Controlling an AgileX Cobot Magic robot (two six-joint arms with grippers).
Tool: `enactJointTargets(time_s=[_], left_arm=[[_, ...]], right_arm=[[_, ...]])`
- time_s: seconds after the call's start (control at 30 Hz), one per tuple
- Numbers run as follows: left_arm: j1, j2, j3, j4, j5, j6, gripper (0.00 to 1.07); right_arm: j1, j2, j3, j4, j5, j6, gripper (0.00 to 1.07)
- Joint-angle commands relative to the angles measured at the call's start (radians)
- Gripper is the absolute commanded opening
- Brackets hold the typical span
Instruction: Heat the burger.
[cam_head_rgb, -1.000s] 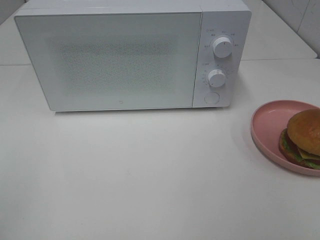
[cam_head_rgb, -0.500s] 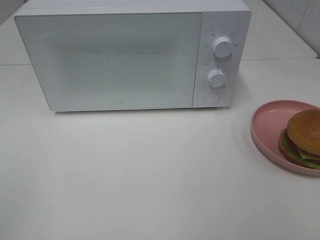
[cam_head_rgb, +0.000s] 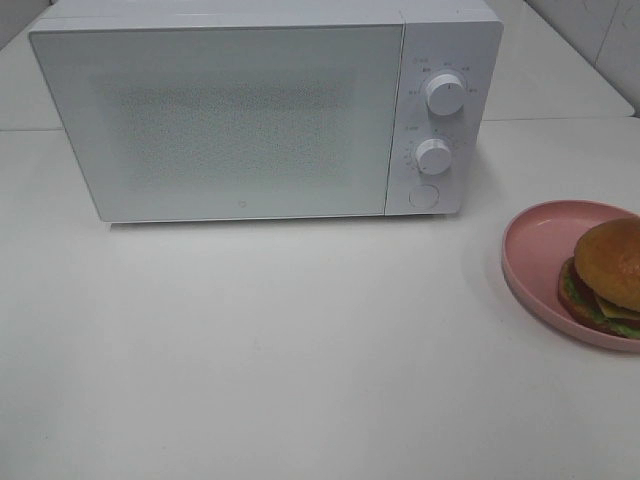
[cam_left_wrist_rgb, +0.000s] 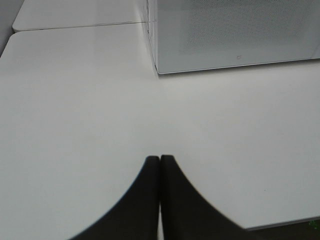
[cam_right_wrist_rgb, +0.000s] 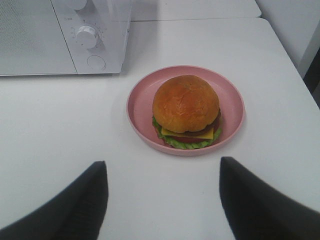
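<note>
Burger: on pink plate, table, right of closed microwave, well apart from it. 
Left gripper: fingers pressed together, holding nothing, over bare table. 
Right gripper: jaws spread wide, empty, near the plate, burger ahead between fingers.

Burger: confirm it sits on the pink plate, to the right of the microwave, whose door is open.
Wrong about the door: the microwave is closed, as the exterior high view shows. The burger does sit on the pink plate, right of it.
</note>
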Motion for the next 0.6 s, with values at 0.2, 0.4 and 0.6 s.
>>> enactJointTargets(time_s=[0.2, 0.4, 0.6], left_arm=[[0.004, -0.027, 0.001, -0.003, -0.014, 0.001, 0.00], [0.004, -0.027, 0.001, -0.003, -0.014, 0.001, 0.00], [0.004, -0.027, 0.001, -0.003, -0.014, 0.001, 0.00]], right_arm=[[-0.006, -0.027, 0.002, -0.001, -0.017, 0.003, 0.62], [-0.006, -0.027, 0.002, -0.001, -0.017, 0.003, 0.62], [-0.006, -0.027, 0.002, -0.001, -0.017, 0.003, 0.62]])
